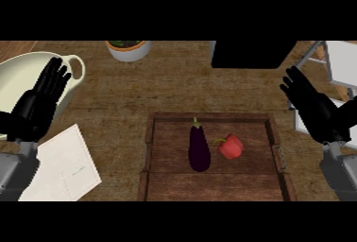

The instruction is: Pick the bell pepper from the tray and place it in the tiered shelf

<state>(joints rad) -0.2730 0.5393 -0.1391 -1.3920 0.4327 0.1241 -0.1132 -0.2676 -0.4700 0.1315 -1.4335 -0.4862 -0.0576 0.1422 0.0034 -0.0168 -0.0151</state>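
Observation:
A red bell pepper lies in the wooden tray, right of middle. Beside it on its left lies a dark purple eggplant, lengthwise. The tiered shelf, with white boards and a grey frame, shows at the right edge. My right hand is open near the right edge, fingers up, between the tray and the shelf, touching nothing. My left hand is open at the left edge, fingers up, over a cream bowl.
A cream bowl sits at the far left. A white sheet of paper lies left of the tray. A white pot with a plant stands at the back. A black box is at the back right.

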